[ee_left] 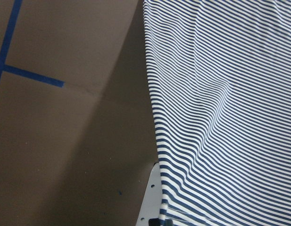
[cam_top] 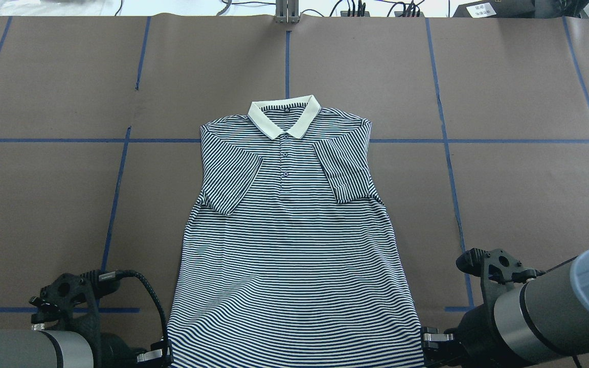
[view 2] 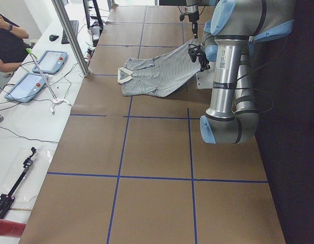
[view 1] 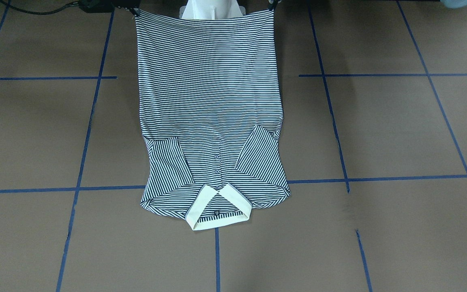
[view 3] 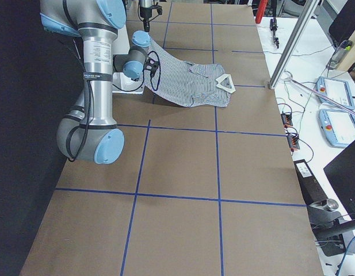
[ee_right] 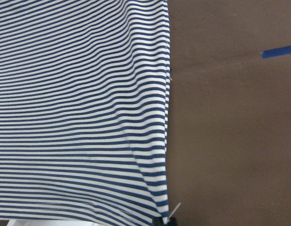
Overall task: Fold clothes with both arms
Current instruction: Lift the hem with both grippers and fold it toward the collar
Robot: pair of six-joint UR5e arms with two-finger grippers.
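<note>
Bottom-up fold is underway, judging by the layout. The polo shirt (cam_top: 294,240) is lying front-up in the middle of the table (cam_top: 529,179), with the collar (cam_top: 284,116) at the far end from the robot and both sleeves (cam_top: 228,176) already lying folded in over the chest.

The left gripper (cam_top: 164,352) is pinching one corner of the hem (view 1: 205,15) and the right gripper (cam_top: 430,342) is pinching the other. Both sets of jaws are closed tight on the fabric. The hem is hanging raised and stretched straight between them, while the chest and collar are resting flat on the table.

The next move is probably carrying the hem forward over the body toward the collar. That is calling for both arms travelling together at matching height and speed, keeping the edge taut so the stripes are not skewing. The hem corners should be landing near the shoulders before either grip is letting go.
</note>
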